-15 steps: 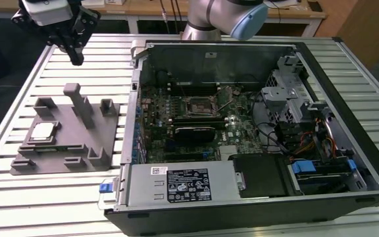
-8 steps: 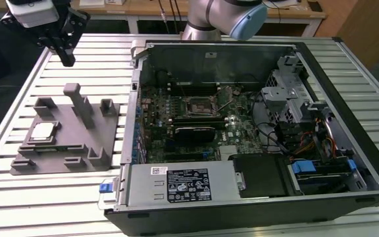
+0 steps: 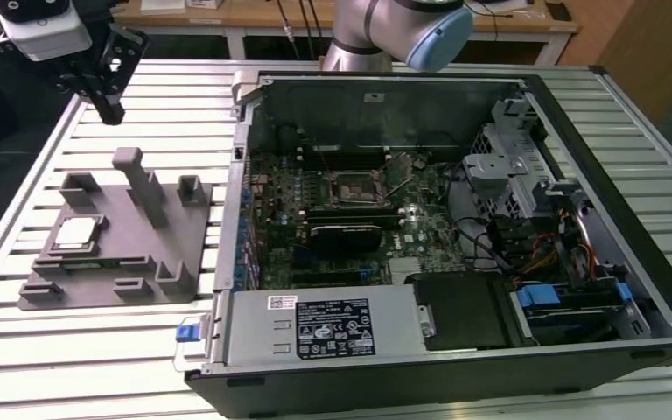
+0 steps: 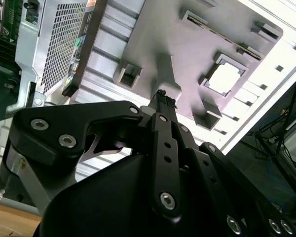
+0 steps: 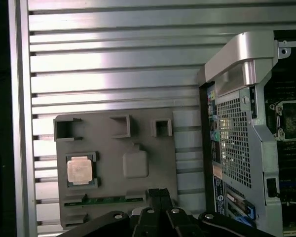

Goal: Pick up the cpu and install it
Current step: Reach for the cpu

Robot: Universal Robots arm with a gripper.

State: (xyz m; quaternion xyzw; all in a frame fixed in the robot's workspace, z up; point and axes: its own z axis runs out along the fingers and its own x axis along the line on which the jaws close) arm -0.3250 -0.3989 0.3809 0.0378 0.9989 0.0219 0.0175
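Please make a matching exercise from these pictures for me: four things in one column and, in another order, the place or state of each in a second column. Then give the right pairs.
Things
1. cpu
2. grey fixture
3. gripper
4. computer case

Places or states
A. lies open, with its motherboard bare
B. hangs in the air above the slatted table, holding nothing
C. sits in a square pocket of the grey fixture
D. rests on the slatted table, at the exterior view's left of the computer case

Pairs: 1-C, 2-D, 3-B, 4-A
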